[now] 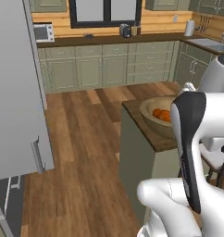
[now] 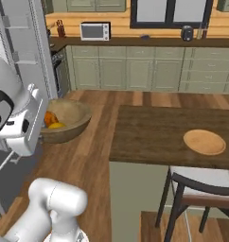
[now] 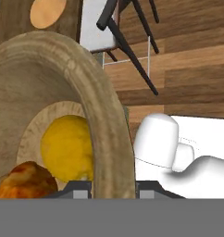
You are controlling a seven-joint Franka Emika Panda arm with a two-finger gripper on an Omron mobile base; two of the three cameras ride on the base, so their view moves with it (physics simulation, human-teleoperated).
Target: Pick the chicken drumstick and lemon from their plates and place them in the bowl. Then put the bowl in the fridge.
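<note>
Grey fridge stands left of & beyond the fingers, white inside w/ shelves on show, door swung open. Step in hand, as I read it: carry the loaded bowl in & set it on a shelf.

Fingers are narrow, pinching the bowl's thick wall, one inside & one outside the rim. Bowl hangs off that one-sided grip over the floor, clear of the counter, which lies right of the fingers. Drumstick sits in the bowl just left of the fingers in hand view, lemon touching it, a bit further along the bottom. Both already in, so the pick part looks done.

To do it well:
- keep the bowl level; a rim grip lets it tip & the food could roll to the low side or out
- move slow, no quick wrist turns
- line up w/ a shelf gap tall enough for the bowl, approach straight in, mind the door edge
- lower till the base rests flat before letting go; can't tell which shelf has room from here

Wooden plate lies bare, far right of the fingers on the counter. Stool sits below it, out of the path.
</note>
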